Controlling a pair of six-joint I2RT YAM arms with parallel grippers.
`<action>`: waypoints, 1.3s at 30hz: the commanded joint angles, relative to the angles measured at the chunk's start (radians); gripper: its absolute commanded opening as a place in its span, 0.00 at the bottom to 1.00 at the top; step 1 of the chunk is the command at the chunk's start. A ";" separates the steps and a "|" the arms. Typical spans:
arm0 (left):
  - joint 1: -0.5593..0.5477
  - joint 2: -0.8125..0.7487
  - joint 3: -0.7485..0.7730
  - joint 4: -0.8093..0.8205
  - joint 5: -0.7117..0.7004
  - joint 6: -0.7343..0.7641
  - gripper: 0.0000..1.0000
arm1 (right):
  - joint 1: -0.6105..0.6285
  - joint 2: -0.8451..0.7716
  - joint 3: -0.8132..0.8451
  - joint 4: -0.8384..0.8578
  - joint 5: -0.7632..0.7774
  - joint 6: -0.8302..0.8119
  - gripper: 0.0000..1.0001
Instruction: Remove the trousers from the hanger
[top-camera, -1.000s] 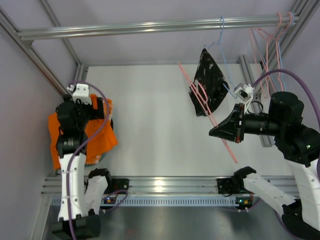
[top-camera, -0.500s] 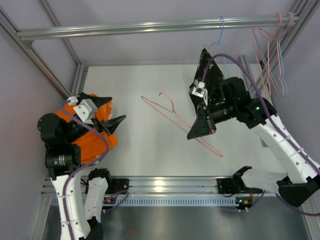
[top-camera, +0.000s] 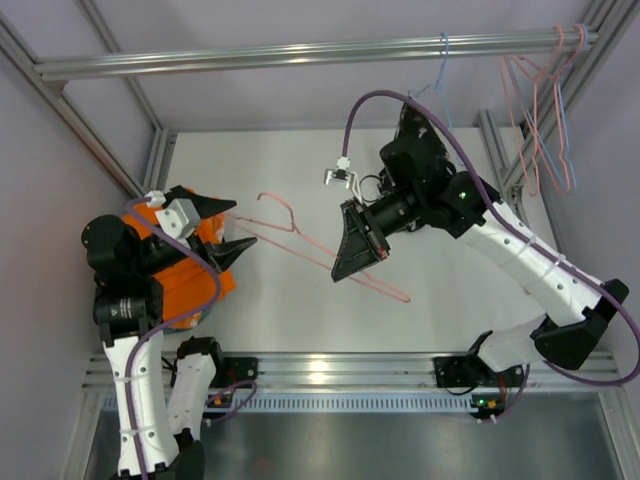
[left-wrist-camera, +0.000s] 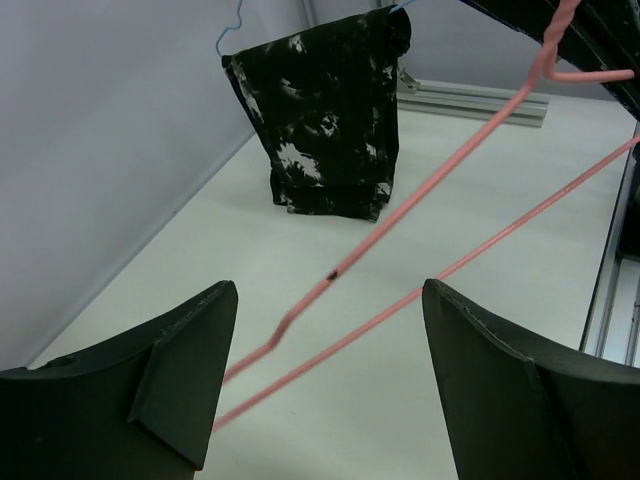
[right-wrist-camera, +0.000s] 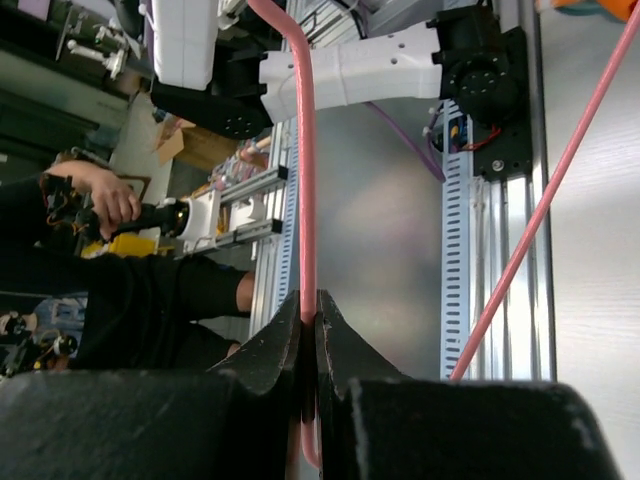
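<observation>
My right gripper (top-camera: 350, 262) is shut on the pale pink wire hanger (top-camera: 300, 238) and holds it bare above the middle of the table. In the right wrist view the jaws (right-wrist-camera: 309, 300) pinch one of the hanger's (right-wrist-camera: 303, 180) wires. My left gripper (top-camera: 243, 223) stands open, pointing right at the hanger's left end. Two of the hanger's (left-wrist-camera: 400, 215) wires run between its spread fingers (left-wrist-camera: 330, 290) without touching them. The orange trousers (top-camera: 190, 288) lie crumpled on the table at the left, partly hidden under my left arm.
A black white-speckled garment (left-wrist-camera: 325, 110) hangs from a light blue hanger (top-camera: 441, 60) on the back rail, mostly hidden by my right arm from above. Several more wire hangers (top-camera: 540, 110) hang at the rail's right end. Frame posts line both sides.
My right arm has swung left across the table, carrying the bare hanger toward the left gripper. My left gripper has risen off the trousers, turned right and narrowed a little.
</observation>
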 joint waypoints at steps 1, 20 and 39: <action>0.001 0.007 -0.021 0.025 0.050 0.054 0.80 | 0.058 0.020 0.042 0.063 -0.042 0.022 0.00; -0.363 -0.005 -0.202 0.023 -0.314 0.185 0.34 | 0.122 0.150 0.098 0.091 -0.094 0.088 0.00; -0.367 -0.017 -0.072 -0.198 -0.453 0.217 0.00 | -0.042 0.011 0.302 -0.372 0.565 -0.432 0.99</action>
